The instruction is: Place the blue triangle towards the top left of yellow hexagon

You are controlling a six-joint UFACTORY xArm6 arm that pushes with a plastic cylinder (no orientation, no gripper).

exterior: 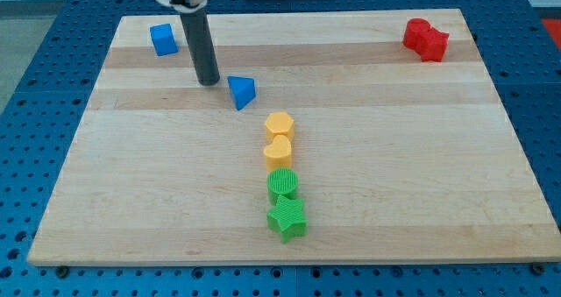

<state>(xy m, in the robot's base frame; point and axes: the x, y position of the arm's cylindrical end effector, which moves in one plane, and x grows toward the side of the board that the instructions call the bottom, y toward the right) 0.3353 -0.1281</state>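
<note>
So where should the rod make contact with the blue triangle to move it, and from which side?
No grip here, only a push. My tip sits just to the view's left of the blue triangle, which already lies up and left of the yellow hexagon. If it needs nudging, I'd probably press the flat face toward the view's left, centred, since pushing near a corner would likely spin it.

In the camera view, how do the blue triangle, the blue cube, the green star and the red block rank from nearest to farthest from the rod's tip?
Measured from my tip:
1. Blue triangle block, just to the tip's right in the view.
2. Blue cube block, toward the view's top left.
3. Green star block, toward the view's bottom.
4. Red block, at the view's top right.
</note>
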